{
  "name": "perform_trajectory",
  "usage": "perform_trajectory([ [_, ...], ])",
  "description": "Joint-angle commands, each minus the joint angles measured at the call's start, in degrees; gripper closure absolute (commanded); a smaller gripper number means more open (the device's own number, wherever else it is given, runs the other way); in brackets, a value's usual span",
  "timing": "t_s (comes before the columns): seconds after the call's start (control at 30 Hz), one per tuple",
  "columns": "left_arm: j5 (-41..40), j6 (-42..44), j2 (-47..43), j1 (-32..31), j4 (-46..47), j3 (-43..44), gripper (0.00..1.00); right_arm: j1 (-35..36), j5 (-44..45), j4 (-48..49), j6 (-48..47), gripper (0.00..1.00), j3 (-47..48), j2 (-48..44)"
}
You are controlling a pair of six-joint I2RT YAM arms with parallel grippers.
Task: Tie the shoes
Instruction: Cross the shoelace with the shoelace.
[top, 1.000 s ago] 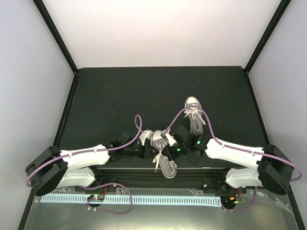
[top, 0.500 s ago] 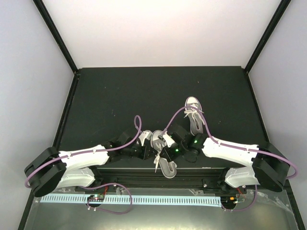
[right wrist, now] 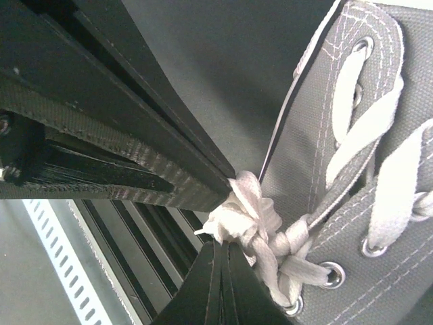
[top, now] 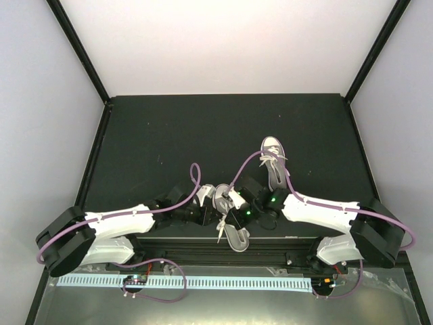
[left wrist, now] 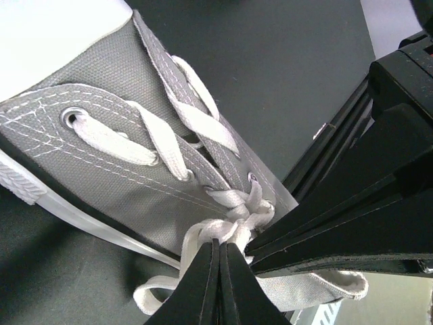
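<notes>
Two-handed, with left hand (left wrist: 220, 249) and right hand (right wrist: 220, 248) each pinched shut on the white lace (left wrist: 230, 220) of the small grey canvas sneaker (top: 237, 237) at the near edge of the black bench (top: 169, 135), pull outward evenly and level to tighten it.

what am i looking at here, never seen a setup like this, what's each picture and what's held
The left arm and right arm are robot arms bolted to a table. One picture looks down from above and behind them; the other two come from a camera on each wrist. Two grey sneakers lie on the table: the near shoe between the arms, the far shoe beyond. The left gripper and right gripper are shut, pinching the near shoe's white laces.
</notes>
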Motion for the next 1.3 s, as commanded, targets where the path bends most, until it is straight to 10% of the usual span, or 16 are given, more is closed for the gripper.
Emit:
perform_trajectory([
  [0.0, 0.8, 1.7, -0.5, 0.1, 1.1, 1.9, 0.99, 0.4, 1.3, 1.4, 0.4, 0.98, 1.8, 0.5],
  [1.03, 8.6, 12.4, -3.7, 0.2, -4.8, 1.8, 0.98, 0.4, 7.0, 8.1, 1.3, 0.98, -3.6, -2.8],
  [1.27, 3.5, 9.9, -9.4, 2.3, -5.6, 1.7, 0.55, 0.3, 6.4, 8.4, 0.2, 0.98, -5.1, -2.6],
])
